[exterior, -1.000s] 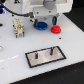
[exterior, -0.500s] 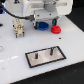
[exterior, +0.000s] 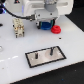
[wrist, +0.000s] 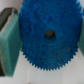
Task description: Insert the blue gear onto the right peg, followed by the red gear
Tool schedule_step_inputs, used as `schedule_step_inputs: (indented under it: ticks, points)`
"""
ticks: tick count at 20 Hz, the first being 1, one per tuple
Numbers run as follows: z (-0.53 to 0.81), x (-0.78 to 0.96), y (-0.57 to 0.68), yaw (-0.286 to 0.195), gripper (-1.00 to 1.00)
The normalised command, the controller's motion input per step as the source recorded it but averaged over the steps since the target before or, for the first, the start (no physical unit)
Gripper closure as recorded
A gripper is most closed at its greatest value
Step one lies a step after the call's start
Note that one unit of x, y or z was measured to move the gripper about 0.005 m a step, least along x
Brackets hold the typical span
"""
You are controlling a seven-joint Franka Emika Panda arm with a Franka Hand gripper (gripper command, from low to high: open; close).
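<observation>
The blue gear (exterior: 46,23) sits right under my gripper (exterior: 47,20) at the back of the white table. In the wrist view the blue gear (wrist: 50,35) fills the picture, its dark centre hole in the middle. One teal finger pad (wrist: 7,37) presses on its toothed edge and the other finger shows at the opposite edge, so the gripper is shut on it. Whether the gear is off the table, I cannot tell. The red gear (exterior: 56,29) lies just to the exterior view's right of the blue one. The grey plate (exterior: 44,59) lies nearer the front, with the right peg (exterior: 50,50) upright and bare.
The plate's second peg (exterior: 37,54) stands to the exterior view's left of the right peg. A small tan and white fixture (exterior: 19,27) stands at the exterior view's left. The arm's white body (exterior: 35,6) hangs over the table's back.
</observation>
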Motion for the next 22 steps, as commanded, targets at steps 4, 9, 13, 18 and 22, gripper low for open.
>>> schedule_step_inputs:
  ticks: [4, 9, 13, 18, 22]
  points:
    - [0.56, 0.37, 0.00, 0.000, 1.00]
    - [0.55, 0.66, -0.10, 0.000, 1.00]
    - [0.55, 0.74, -0.13, 0.000, 1.00]
    - [0.54, 0.77, -0.13, 0.000, 1.00]
    - [0.49, 0.81, -0.15, 0.000, 1.00]
